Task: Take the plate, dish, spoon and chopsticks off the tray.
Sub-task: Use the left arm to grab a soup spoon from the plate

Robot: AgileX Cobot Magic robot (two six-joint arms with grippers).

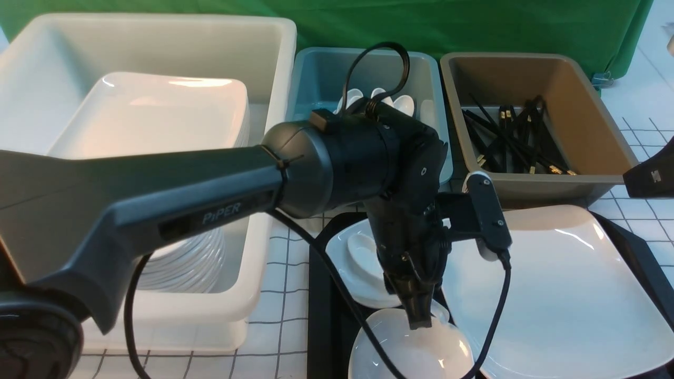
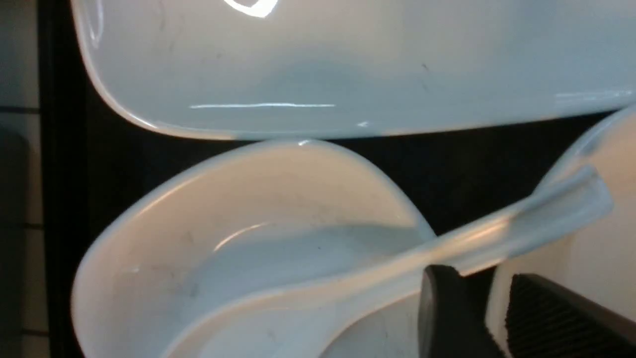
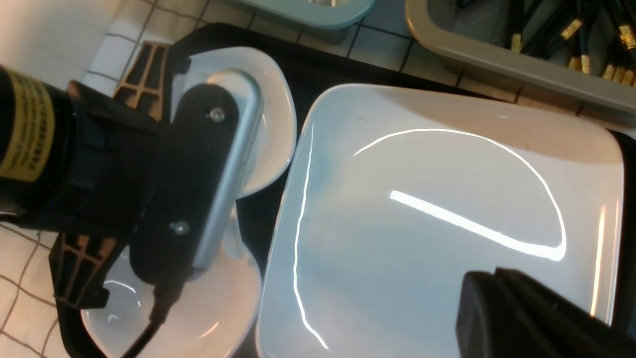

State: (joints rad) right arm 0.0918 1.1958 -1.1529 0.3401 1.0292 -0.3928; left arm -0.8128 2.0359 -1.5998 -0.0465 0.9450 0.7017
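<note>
**Front view:** the left gripper (image 1: 420, 316) points down over the tray's (image 1: 321, 295) left half. The spoon (image 1: 363, 251) lies in the far dish (image 1: 339, 247), and the plate (image 1: 558, 295) fills the tray's right half.

**Left wrist view:** the fingers (image 2: 447, 308) stand slightly parted. The spoon's handle (image 2: 546, 214) lies just past them, ungripped.

**Right wrist view:** the right gripper (image 3: 492, 298), pressed together and empty, hangs over the plate (image 3: 422, 238).

**Step, as judged:** spoon pickup. Next, the jaws must straddle the handle and close.

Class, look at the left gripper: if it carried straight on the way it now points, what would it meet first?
Probably the handle of the glossy white soup spoon, which crosses just beyond the fingers of the left gripper; depth is hard to judge.
</note>
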